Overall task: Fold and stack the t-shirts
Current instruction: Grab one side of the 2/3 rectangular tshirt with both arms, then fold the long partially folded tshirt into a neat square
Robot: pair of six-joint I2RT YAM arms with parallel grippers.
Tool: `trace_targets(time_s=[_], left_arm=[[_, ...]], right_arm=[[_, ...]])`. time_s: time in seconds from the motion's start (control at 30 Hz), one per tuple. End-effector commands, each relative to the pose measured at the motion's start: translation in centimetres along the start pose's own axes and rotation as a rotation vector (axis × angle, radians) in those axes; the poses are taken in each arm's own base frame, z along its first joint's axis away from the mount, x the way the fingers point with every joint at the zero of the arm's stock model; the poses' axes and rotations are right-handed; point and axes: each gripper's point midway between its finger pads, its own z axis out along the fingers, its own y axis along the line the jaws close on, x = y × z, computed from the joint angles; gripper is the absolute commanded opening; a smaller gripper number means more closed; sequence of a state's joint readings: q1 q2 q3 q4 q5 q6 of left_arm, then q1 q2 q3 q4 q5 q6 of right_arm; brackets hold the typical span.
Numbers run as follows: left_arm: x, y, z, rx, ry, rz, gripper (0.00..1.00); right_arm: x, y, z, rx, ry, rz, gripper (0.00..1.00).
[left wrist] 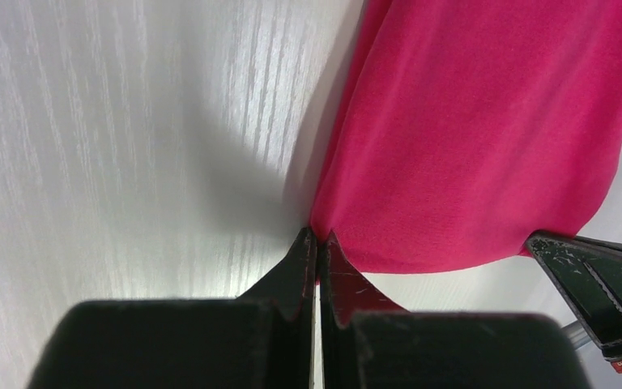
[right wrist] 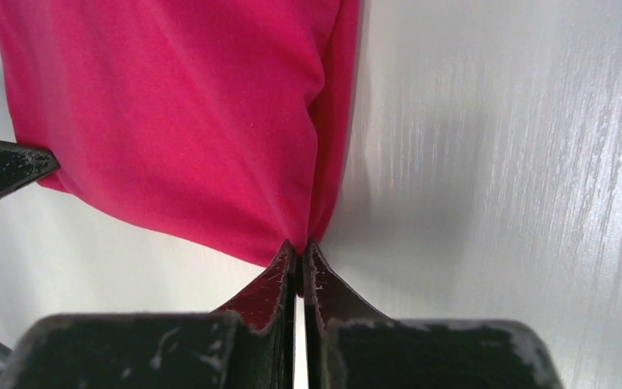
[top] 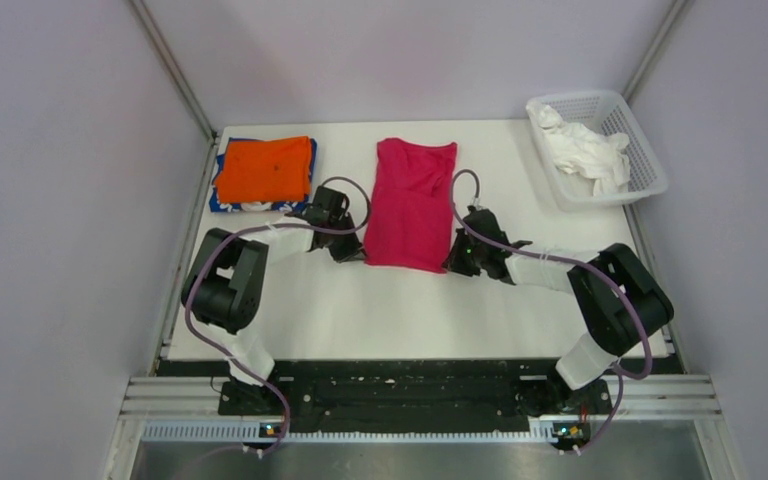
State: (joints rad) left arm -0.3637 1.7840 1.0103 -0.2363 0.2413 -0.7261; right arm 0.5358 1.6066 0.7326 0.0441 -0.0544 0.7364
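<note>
The magenta-red t-shirt [top: 415, 203] lies folded lengthwise in the middle of the white table. My left gripper [top: 354, 256] is shut on its near left corner [left wrist: 324, 228]. My right gripper [top: 457, 263] is shut on its near right corner [right wrist: 300, 241]. The near hem hangs slightly lifted between the two grippers. A folded orange t-shirt [top: 265, 168] lies on top of a blue t-shirt with white marks [top: 241, 206] at the back left of the table.
A white mesh basket [top: 650, 165] holding white cloth [top: 585, 148] stands at the back right. The table's rails run along both sides [top: 195, 200]. The right gripper's finger [left wrist: 595, 279] shows at the edge of the left wrist view.
</note>
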Motion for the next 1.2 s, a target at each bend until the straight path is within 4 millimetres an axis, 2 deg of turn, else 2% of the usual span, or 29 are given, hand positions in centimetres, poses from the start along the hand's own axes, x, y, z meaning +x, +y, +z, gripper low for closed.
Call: trace_targets(time_s=[0.0,0.1,0.2,0.27,0.37,0.5,0.63,0.73,0.83,1.0,1.17], left_arm=[[1.0,1.0,-1.7,-0.046,-0.022,0.002,0.0],[2.3,1.3,-3.5,-0.055,-0.041,0.011,0.0],[3.9,1.6,-6.3,-0.075,-0.073,0.035,0.0],[4.9,1.6,-8.6,-0.088,-0.11,0.058,0.0],[6.4,0.5,-12.7,-0.028,-0.172,0.094,0.0],[8.0,-1.0,-16.8,0.094,-0.233,0.109,0.0],[8.4,-2.1,-20.2,0.21,-0.297,0.109,0.0],[7.9,-2.9,-22.7,0.272,-0.362,0.109,0.0],[6.6,-2.6,-23.5,0.256,-0.441,0.086,0.0],[3.9,-2.8,-23.6,0.223,-0.561,0.047,0.0],[0.6,-3.4,-22.5,0.14,-0.64,0.032,0.0]], right_arm=[[1.5,0.4,-0.7,-0.007,0.043,-0.027,0.0],[3.1,0.9,-2.7,-0.031,0.103,-0.054,0.0],[5.2,1.8,-5.5,-0.096,0.18,-0.105,0.0],[6.3,3.0,-7.6,-0.176,0.232,-0.124,0.0],[7.8,5.9,-11.7,-0.349,0.306,-0.17,0.0],[7.7,8.9,-17.0,-0.538,0.313,-0.24,0.0],[6.9,10.9,-20.5,-0.662,0.273,-0.265,0.0],[6.1,12.2,-21.5,-0.73,0.234,-0.261,0.0],[4.9,12.9,-21.8,-0.796,0.202,-0.224,0.0],[1.3,12.2,-20.8,-0.784,0.075,-0.176,0.0],[-1.2,11.3,-17.8,-0.74,0.005,-0.104,0.0]])
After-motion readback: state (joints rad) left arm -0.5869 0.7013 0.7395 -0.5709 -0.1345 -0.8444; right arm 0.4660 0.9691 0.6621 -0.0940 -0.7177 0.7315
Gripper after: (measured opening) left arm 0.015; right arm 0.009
